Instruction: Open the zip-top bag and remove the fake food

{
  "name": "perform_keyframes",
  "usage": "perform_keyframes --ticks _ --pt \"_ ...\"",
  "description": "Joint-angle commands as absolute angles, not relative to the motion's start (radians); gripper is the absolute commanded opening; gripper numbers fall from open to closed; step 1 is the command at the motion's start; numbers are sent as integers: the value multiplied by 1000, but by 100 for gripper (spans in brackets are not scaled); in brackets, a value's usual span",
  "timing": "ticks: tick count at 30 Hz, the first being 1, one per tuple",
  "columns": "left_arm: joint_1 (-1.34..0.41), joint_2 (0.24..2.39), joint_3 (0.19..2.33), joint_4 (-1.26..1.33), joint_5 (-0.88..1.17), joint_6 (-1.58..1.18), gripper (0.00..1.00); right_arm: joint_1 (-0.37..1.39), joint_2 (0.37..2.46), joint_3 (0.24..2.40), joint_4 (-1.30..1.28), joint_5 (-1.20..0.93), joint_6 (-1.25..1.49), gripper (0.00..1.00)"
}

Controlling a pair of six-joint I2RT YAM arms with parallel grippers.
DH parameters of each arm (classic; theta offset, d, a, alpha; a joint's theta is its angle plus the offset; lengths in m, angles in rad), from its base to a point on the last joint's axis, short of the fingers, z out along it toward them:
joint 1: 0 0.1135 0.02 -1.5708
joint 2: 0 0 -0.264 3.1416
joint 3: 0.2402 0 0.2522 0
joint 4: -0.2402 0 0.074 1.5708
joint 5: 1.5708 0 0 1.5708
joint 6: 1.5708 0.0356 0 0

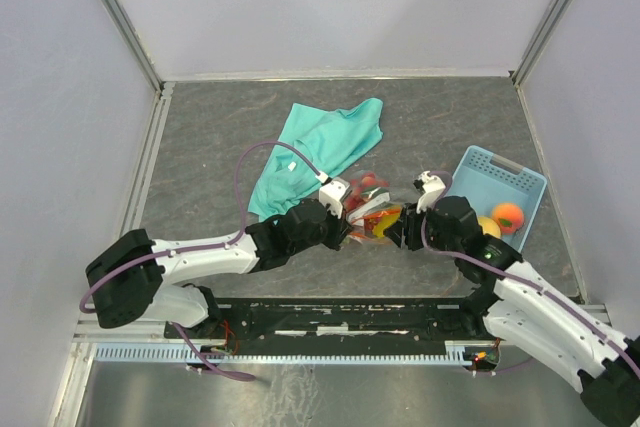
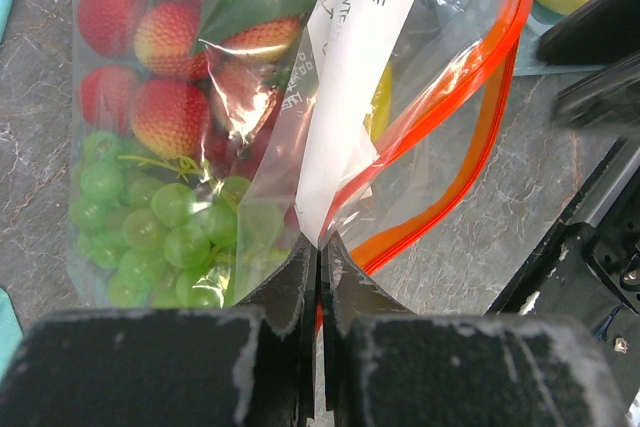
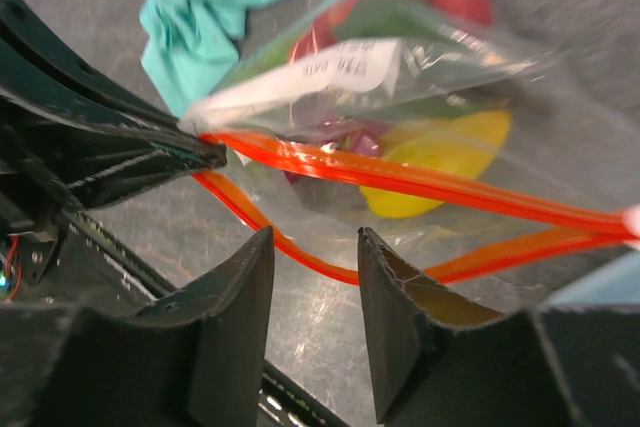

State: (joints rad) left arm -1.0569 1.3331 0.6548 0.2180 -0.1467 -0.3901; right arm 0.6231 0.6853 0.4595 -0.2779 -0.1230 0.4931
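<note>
The clear zip-top bag point(image 1: 368, 209) lies between my two grippers, its orange-red zip strip point(image 3: 400, 179) parted into two separate lines, so the mouth gapes. Inside show fake food: red berries point(image 2: 160, 107), green grapes point(image 2: 150, 227) and a yellow piece point(image 3: 440, 162). My left gripper point(image 2: 320, 242) is shut on the bag's upper lip beside the white label. My right gripper point(image 3: 315, 237) stands open just short of the lower zip line, with nothing between its fingers. A peach point(image 1: 509, 215) and a lemon point(image 1: 488, 225) lie in the blue basket point(image 1: 500, 172).
A teal cloth point(image 1: 320, 147) lies crumpled behind the bag, toward the back left. The blue basket sits at the right, close to my right arm. White walls enclose the grey mat on three sides.
</note>
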Motion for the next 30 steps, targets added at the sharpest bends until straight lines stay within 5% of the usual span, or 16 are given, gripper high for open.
perform_keyframes --ticks 1,13,23,30 --pt "-1057 1290 671 280 -142 -434 3 660 740 466 -161 -97 522 40" --pt "-1058 1315 673 288 -98 -432 3 733 977 475 18 150 567 53" --pt "-1057 1325 681 294 -80 -434 3 738 1094 438 212 174 598 43" --pt "-1054 1321 683 290 -90 -433 3 745 1164 438 205 206 604 50"
